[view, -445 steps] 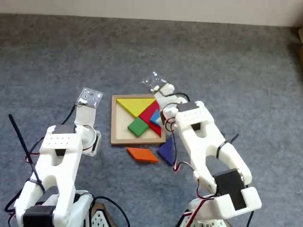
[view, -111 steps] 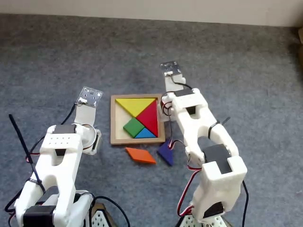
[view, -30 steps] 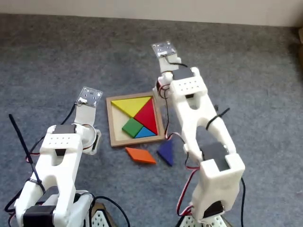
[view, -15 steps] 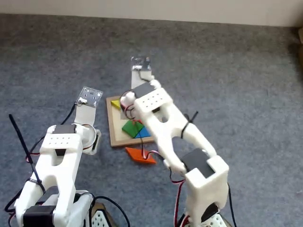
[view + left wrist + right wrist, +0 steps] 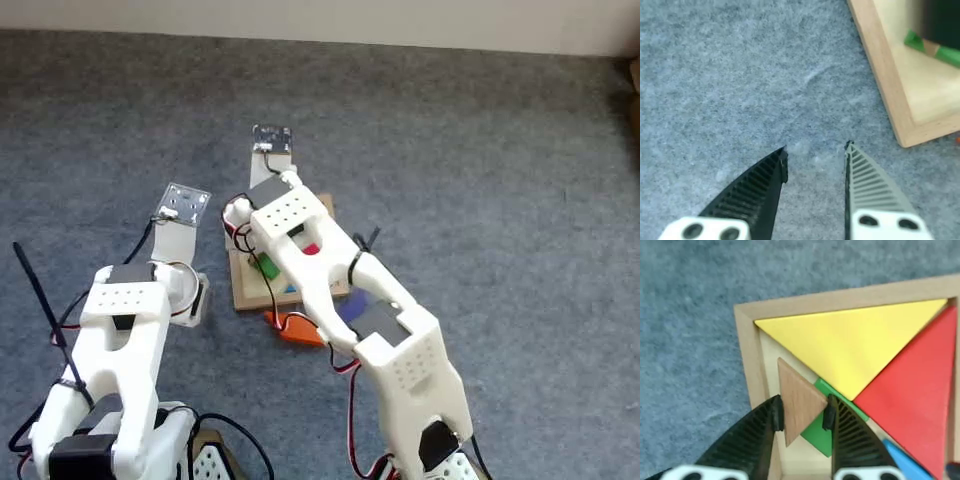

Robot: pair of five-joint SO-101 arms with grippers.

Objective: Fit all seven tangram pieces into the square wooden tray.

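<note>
**Seating the brown triangle (image 5: 801, 400)**

The left gripper (image 5: 815, 150) is hovering over the carpet (image 5: 715, 75) beside the wooden tray (image 5: 880, 85), jaws spread, empty. The right gripper (image 5: 802, 412) is pinching the brown triangle above the tray's gap beside the yellow triangle (image 5: 855, 345) and green square (image 5: 817, 434). Next, I judge, it needs lowering flush, then releasing; an orange piece (image 5: 298, 330) is lying outside.
</note>
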